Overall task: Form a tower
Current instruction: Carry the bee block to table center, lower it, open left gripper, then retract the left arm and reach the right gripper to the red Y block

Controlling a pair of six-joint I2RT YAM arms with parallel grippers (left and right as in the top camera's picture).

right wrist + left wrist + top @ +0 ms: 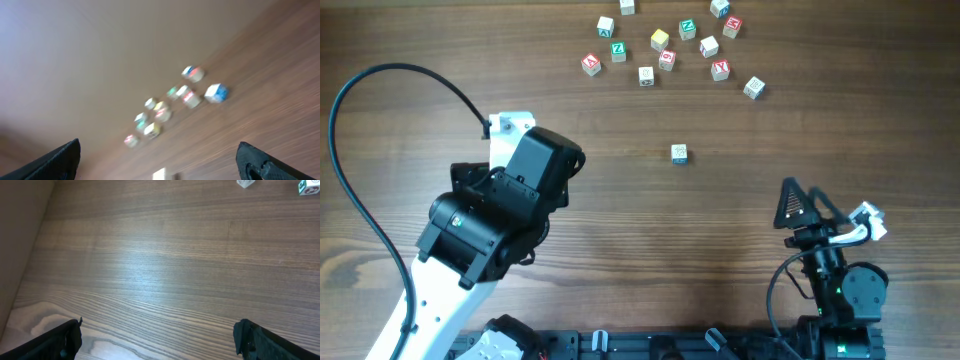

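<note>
The wooden table [650, 250] fills the overhead view and carries every item. All positions below are referenced to the tower [679, 153]. The left arm [490, 225], the largest unit, lies to the left of the tower and nearer the robot base, well apart from it, with a black cable [365, 110] looping out on the side away from the tower. The right arm [835, 285] lies to the right of the tower and nearer the base, also well apart from it. The left gripper [160, 340] has its two fingers spread fully wide at the lower corners of its wrist view; only bare wood shows between them and nothing is held. The right gripper [160, 162] is likewise spread fully wide and holds nothing; its wrist view is blurred. The loose letter cubes [666, 59] form a scattered group beyond the tower, on the far side from the base, with edges in red, green, yellow and blue; none touches the tower. The tower stands alone near the middle of the table, between the two arms and clear of both grippers. From above it shows a pale top face with a blue edge at its near side; the cube count cannot be told.
</note>
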